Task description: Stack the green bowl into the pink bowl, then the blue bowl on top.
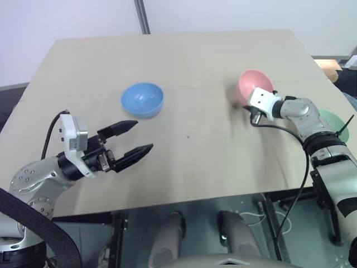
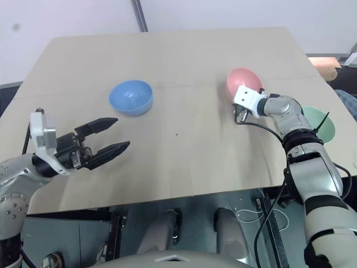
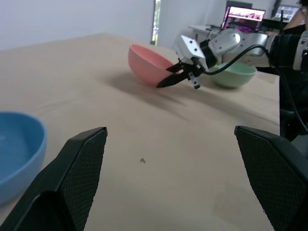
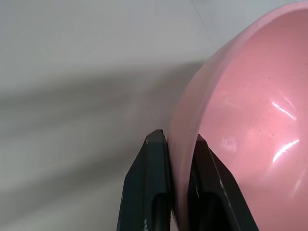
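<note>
Pink bowl (image 4: 250,110) tilted, mouth not level, near table's (image 1: 184,56) right side. Right gripper (image 4: 179,144) clamped on its rim, one finger outside wall, one inside. Green bowl (image 2: 321,124) upright at right edge, behind right arm. Blue bowl (image 1: 142,99) upright, left of centre. Left gripper (image 1: 136,139) spread wide, holding nothing, over near-left table, well apart from blue bowl.
</note>
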`<action>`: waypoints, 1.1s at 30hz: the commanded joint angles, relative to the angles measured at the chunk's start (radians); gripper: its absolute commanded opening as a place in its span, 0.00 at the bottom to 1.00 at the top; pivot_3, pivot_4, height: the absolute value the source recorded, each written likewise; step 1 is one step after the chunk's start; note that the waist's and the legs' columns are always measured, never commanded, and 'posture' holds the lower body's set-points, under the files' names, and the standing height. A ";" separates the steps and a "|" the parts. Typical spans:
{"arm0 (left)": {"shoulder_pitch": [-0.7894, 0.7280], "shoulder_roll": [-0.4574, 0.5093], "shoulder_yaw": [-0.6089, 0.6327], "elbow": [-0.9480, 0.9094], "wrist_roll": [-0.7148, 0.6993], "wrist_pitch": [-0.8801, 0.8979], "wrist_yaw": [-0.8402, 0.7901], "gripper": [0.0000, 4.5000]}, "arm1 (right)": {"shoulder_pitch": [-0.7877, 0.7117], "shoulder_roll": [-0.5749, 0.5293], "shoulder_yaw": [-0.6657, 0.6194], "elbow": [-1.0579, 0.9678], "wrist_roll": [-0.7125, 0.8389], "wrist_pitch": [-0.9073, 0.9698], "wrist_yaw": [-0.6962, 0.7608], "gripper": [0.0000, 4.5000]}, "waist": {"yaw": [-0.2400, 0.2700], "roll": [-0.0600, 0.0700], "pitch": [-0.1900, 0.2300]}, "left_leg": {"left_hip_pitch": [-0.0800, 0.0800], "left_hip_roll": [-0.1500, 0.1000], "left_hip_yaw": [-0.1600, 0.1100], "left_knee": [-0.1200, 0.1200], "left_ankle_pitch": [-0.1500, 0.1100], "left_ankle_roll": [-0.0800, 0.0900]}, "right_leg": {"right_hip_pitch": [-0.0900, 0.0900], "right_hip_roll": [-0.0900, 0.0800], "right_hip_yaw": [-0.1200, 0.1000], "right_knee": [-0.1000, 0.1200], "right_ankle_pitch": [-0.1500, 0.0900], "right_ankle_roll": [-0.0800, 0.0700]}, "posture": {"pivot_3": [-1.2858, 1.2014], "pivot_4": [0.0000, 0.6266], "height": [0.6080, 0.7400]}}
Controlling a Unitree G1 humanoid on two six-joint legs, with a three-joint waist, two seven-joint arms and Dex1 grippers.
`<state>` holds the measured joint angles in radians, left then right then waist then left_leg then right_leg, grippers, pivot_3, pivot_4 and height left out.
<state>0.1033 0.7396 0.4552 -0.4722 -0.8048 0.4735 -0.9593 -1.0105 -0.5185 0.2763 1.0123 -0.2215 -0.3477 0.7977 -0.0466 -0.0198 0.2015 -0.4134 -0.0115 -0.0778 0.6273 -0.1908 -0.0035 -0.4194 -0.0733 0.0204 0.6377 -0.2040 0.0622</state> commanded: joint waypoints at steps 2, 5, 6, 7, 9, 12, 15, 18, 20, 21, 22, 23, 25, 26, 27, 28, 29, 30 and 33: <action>0.057 0.009 0.053 -0.010 0.026 -0.040 -0.016 1.00 | 0.085 0.026 -0.017 -0.354 0.114 0.067 0.144 0.01 | 0.002 0.000 0.000 | 0.000 0.001 0.000 0.000 0.000 0.000 | 0.000 0.001 0.000 0.000 0.000 0.000 | 0.52 0.24 1.00; 0.086 0.003 0.084 0.027 0.029 -0.061 -0.033 1.00 | 0.248 0.039 0.027 -0.712 0.169 0.250 0.217 0.01 | 0.006 0.000 0.000 | 0.000 0.002 -0.001 -0.001 0.000 0.000 | 0.000 0.001 -0.001 0.001 0.001 0.002 | 0.52 0.24 1.00; 0.090 0.004 0.086 0.036 0.032 -0.067 -0.038 1.00 | 0.291 0.041 0.044 -0.802 0.170 0.306 0.229 0.01 | 0.011 0.000 0.000 | 0.000 0.002 -0.002 -0.001 0.000 0.000 | 0.000 0.002 -0.002 0.001 0.001 0.002 | 0.52 0.24 1.00; 0.093 0.006 0.087 0.040 0.036 -0.071 -0.041 1.00 | 0.322 0.042 0.056 -0.867 0.163 0.347 0.231 0.01 | 0.012 0.000 0.000 | -0.001 0.002 -0.003 -0.001 0.000 0.000 | 0.000 0.002 -0.003 0.001 0.000 0.001 | 0.52 0.24 1.00; 0.090 0.008 0.083 0.046 0.038 -0.076 -0.045 1.00 | 0.367 0.046 0.079 -0.955 0.149 0.420 0.231 0.01 | 0.014 0.001 0.000 | -0.001 0.002 -0.003 0.000 0.000 0.000 | 0.000 0.001 -0.003 0.001 0.000 0.000 | 0.52 0.24 1.00; 0.070 0.013 0.064 0.059 0.046 -0.082 -0.050 1.00 | 0.404 0.027 0.120 -1.026 0.125 0.512 0.256 0.01 | 0.012 0.001 0.000 | -0.001 0.002 -0.002 0.004 0.000 0.000 | 0.000 0.001 -0.002 0.002 -0.002 0.002 | 0.52 0.24 1.00; 0.045 0.013 0.048 0.067 0.048 -0.081 -0.050 1.00 | 0.411 0.010 0.139 -1.044 0.101 0.553 0.260 0.36 | 0.013 0.000 0.000 | 0.000 0.002 -0.002 0.005 0.000 0.000 | 0.001 0.001 -0.003 0.003 -0.002 0.002 | 0.52 0.24 1.00; 0.033 0.012 0.038 0.078 0.054 -0.082 -0.060 1.00 | 0.405 -0.002 0.130 -1.062 0.083 0.566 0.238 0.65 | 0.011 0.000 0.000 | 0.000 0.003 -0.002 0.005 0.000 -0.001 | 0.000 0.001 -0.003 0.003 -0.002 0.002 | 0.52 0.24 1.00; 0.024 0.009 0.029 0.082 0.056 -0.081 -0.060 1.00 | 0.407 -0.014 0.110 -1.092 0.081 0.585 0.224 0.79 | 0.010 0.000 0.000 | -0.001 0.003 -0.002 0.004 0.000 -0.001 | -0.001 0.002 -0.002 0.003 -0.001 0.001 | 0.52 0.24 1.00; 0.018 0.008 0.024 0.082 0.055 -0.079 -0.058 1.00 | 0.412 -0.023 0.090 -1.124 0.098 0.616 0.227 0.79 | 0.010 0.000 0.000 | -0.001 0.003 -0.002 0.004 0.000 -0.001 | 0.000 0.002 -0.002 0.003 0.000 -0.001 | 0.52 0.24 1.00; 0.014 0.008 0.020 0.082 0.055 -0.078 -0.057 1.00 | 0.416 -0.029 0.077 -1.147 0.113 0.641 0.230 0.79 | 0.010 0.000 0.000 | -0.001 0.003 -0.002 0.004 0.000 -0.001 | -0.001 0.002 -0.002 0.003 0.000 -0.001 | 0.52 0.24 1.00; 0.008 0.007 0.016 0.082 0.052 -0.077 -0.057 1.00 | 0.431 -0.040 0.029 -1.207 0.154 0.700 0.231 0.79 | 0.010 0.000 0.000 | -0.001 0.003 -0.002 0.004 -0.001 -0.001 | -0.001 0.002 -0.002 0.003 0.000 -0.002 | 0.52 0.24 1.00; -0.004 0.009 0.007 0.085 0.041 -0.073 -0.064 1.00 | 0.475 -0.061 -0.074 -1.331 0.240 0.776 0.227 0.79 | 0.017 0.000 0.000 | -0.002 0.003 -0.002 0.005 -0.001 -0.001 | -0.001 0.002 -0.003 0.002 0.000 0.000 | 0.52 0.24 1.00; -0.010 0.009 0.004 0.088 0.035 -0.072 -0.070 1.00 | 0.498 -0.077 -0.124 -1.390 0.275 0.829 0.222 0.79 | 0.019 0.000 0.000 | -0.002 0.003 -0.003 0.005 -0.001 -0.001 | -0.001 0.002 -0.003 0.002 0.000 0.000 | 0.52 0.24 1.00; -0.017 0.008 0.001 0.091 0.030 -0.070 -0.075 1.00 | 0.517 -0.091 -0.161 -1.431 0.297 0.877 0.213 0.79 | 0.022 0.000 0.000 | -0.002 0.003 -0.003 0.005 -0.001 -0.001 | -0.001 0.002 -0.003 0.002 -0.001 0.000 | 0.52 0.24 1.00; -0.027 0.007 -0.004 0.093 0.020 -0.068 -0.085 1.00 | 0.535 -0.108 -0.207 -1.463 0.311 0.918 0.196 0.79 | 0.024 0.000 0.000 | -0.002 0.003 -0.002 0.005 -0.001 -0.001 | 0.000 0.001 -0.003 0.002 -0.002 0.002 | 0.52 0.24 1.00; -0.039 0.006 -0.007 0.094 0.007 -0.065 -0.095 1.00 | 0.549 -0.121 -0.246 -1.485 0.319 0.957 0.175 0.79 | 0.028 0.000 0.000 | -0.002 0.003 -0.002 0.005 -0.001 -0.001 | 0.000 0.001 -0.003 0.002 -0.002 0.002 | 0.52 0.24 1.00; -0.054 0.004 -0.011 0.091 -0.014 -0.058 -0.107 1.00 | 0.565 -0.130 -0.291 -1.500 0.314 0.986 0.137 0.79 | 0.031 -0.001 -0.001 | -0.002 0.003 -0.002 0.005 -0.001 -0.001 | 0.000 0.001 -0.003 0.002 -0.002 0.002 | 0.52 0.24 1.00; -0.094 0.016 -0.031 0.086 -0.068 -0.043 -0.167 1.00 | 0.621 -0.185 -0.409 -1.483 0.267 1.045 0.039 0.79 | 0.035 -0.001 -0.001 | -0.001 0.003 -0.002 0.005 -0.001 -0.001 | 0.000 0.001 -0.003 0.002 -0.002 0.002 | 0.52 0.24 1.00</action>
<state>0.0309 0.7399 0.4230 -0.3655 -0.8233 0.4287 -1.0830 -0.4094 -0.6656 -0.0396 -0.4573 0.0756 0.6592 0.8988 -0.0117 -0.0204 0.2009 -0.4149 -0.0083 -0.0797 0.6324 -0.1916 -0.0048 -0.4195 -0.0720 0.0174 0.6395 -0.2058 0.0644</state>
